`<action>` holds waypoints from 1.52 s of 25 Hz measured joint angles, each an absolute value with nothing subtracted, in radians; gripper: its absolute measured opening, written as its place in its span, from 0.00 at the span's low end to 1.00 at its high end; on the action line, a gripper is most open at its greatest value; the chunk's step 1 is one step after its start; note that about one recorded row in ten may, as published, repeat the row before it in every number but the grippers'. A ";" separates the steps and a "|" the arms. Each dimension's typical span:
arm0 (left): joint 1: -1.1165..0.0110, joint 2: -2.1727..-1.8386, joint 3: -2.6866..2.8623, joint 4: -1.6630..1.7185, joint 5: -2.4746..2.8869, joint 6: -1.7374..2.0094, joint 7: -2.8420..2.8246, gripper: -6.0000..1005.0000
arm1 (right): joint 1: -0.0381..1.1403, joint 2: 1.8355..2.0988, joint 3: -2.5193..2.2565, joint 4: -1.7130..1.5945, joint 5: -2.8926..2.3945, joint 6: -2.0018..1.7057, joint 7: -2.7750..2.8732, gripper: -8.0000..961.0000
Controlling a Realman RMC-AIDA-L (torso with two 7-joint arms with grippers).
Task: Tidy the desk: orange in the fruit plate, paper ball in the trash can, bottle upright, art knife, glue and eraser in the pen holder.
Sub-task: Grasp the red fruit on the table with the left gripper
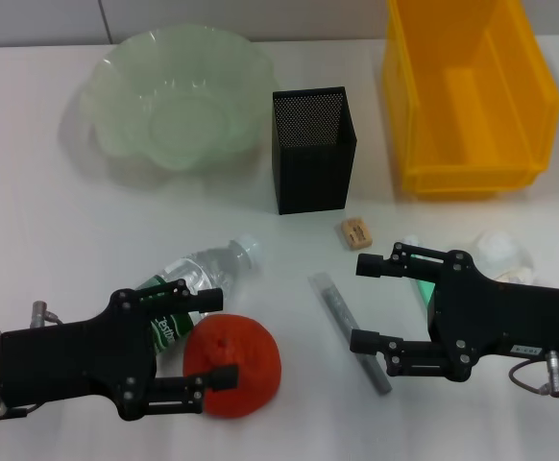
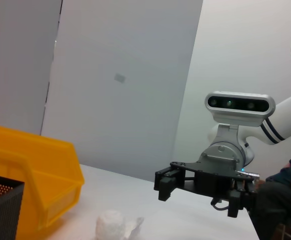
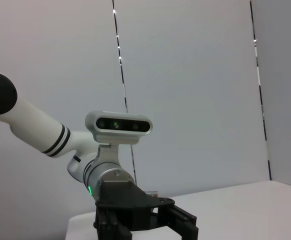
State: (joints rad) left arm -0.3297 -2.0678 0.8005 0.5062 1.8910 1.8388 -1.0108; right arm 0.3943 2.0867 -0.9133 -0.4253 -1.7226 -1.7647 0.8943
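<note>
While nothing's sorted yet, left gripper (image 1: 214, 338) sits spread above orange (image 1: 233, 367), bottle (image 1: 195, 280) lying just behind; right gripper (image 1: 363, 302) spread, one fingertip over knife (image 1: 349, 331), eraser (image 1: 356, 233) ahead.

A robotics lab, by the look of it: bare grey partition panels (image 2: 120, 75) behind a plain white tabletop (image 1: 59, 240), and a seated person (image 2: 285, 195) waiting at the edge.

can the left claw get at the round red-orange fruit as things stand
Probably yes. The open left claw already hovers over the round red-orange fruit. The clear plastic bottle with the green label lies just behind, but not between them.
</note>
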 joint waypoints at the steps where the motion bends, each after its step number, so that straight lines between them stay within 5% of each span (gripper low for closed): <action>1: -0.330 -2.068 0.800 0.506 1.891 1.838 -1.011 0.81 | 0.394 2.087 -0.914 -0.425 -1.723 -1.765 0.897 0.80; 38: -0.356 -2.072 0.809 0.454 1.894 1.772 -0.975 0.81 | 0.370 2.080 -0.799 -0.453 -1.712 -1.789 0.914 0.80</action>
